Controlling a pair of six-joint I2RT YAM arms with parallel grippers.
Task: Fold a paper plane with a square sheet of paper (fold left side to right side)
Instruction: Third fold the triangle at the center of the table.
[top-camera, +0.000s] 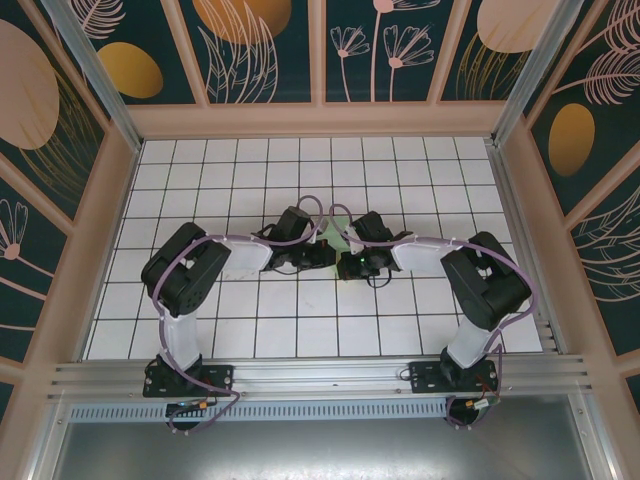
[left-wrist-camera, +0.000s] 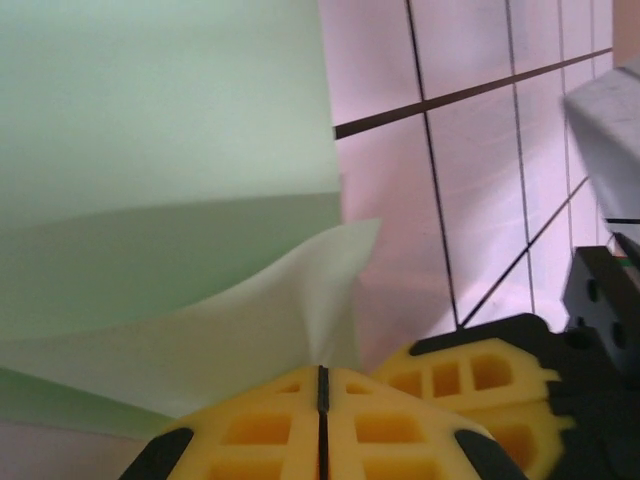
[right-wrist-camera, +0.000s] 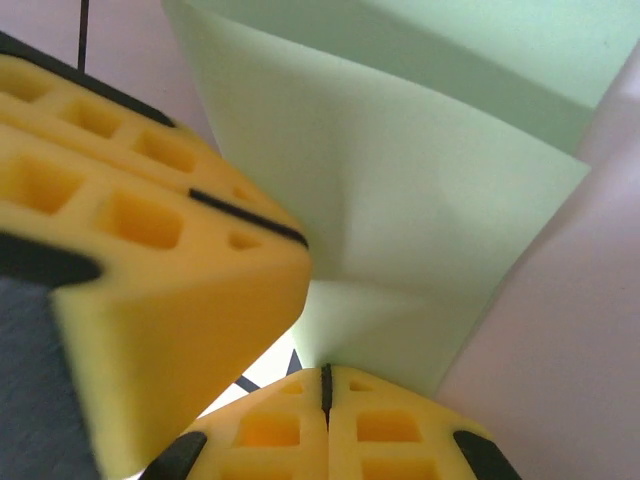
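Top view first: both arms reach in to the middle of the table (top-camera: 200, 165), and the left gripper (top-camera: 322, 257) and right gripper (top-camera: 349, 266) end up just beside each other. The pale-green sheet of paper (top-camera: 338, 234) pokes out on the far side of them, between the two wrists. Most of it is hidden, so I can't tell which way its edges run from up here.

Left wrist view: the yellow fingers (left-wrist-camera: 260, 430) are pressed together with no gap, and a curled corner of the paper (left-wrist-camera: 170, 150) runs right down into the seam, so I'd call that a pinch on the sheet. The paper rises up and away to the far left, bowed rather than flat. The right gripper's finger (left-wrist-camera: 470, 385) sits close by on the right.

Right wrist view: same story. The fingers (right-wrist-camera: 380, 430) are shut tight with the paper (right-wrist-camera: 400, 200) wedged in, fanning out to the far side.

My guess is that the left gripper has to carry its side over toward the right, and with both pinches this close there's not much room.
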